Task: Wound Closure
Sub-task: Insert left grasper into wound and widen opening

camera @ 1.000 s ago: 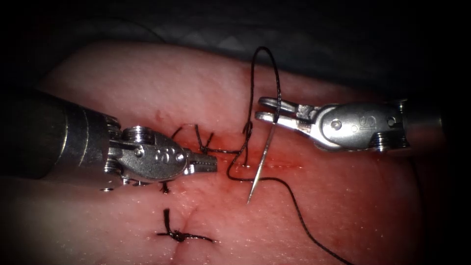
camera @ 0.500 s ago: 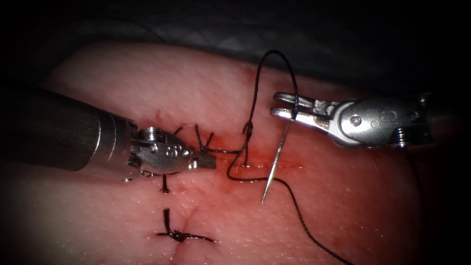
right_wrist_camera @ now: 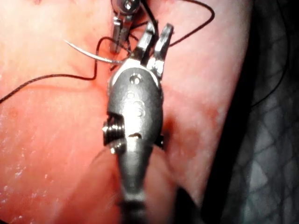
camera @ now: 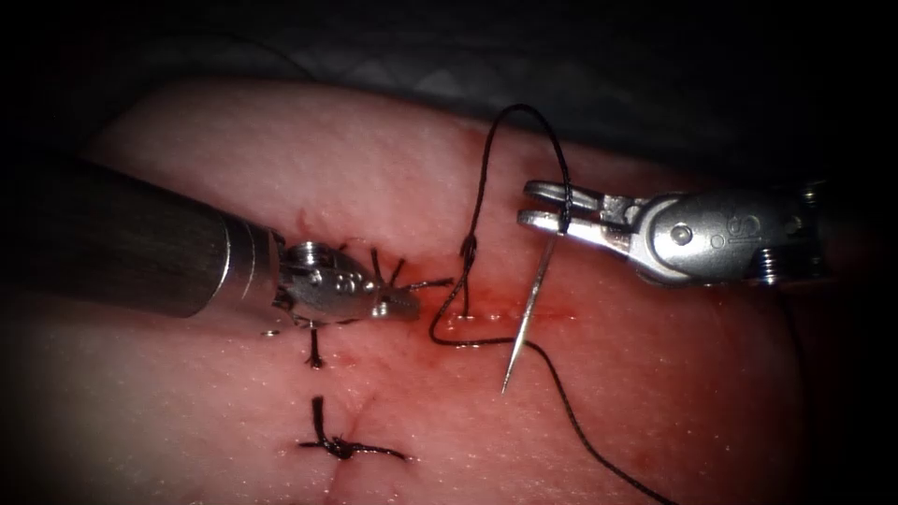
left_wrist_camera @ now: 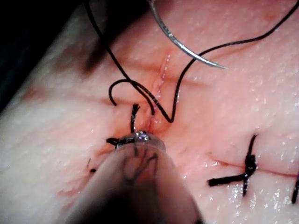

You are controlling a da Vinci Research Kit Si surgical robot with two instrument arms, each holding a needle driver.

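Above the reddened tissue [camera: 655, 393], right gripper [camera: 543, 208] holds needle [camera: 526, 313] clear.

Needle [camera: 528, 313]: your right tool [camera: 544, 206] grips it near its thread end; it hangs clear above the tissue [camera: 655, 374], tip low in front of the cut [camera: 351, 421].
Thread [camera: 496, 154]: black; you see it loop over that tool, enter the tissue beside the needle, and trail off lower right.
Cut: stitched, knots across it.
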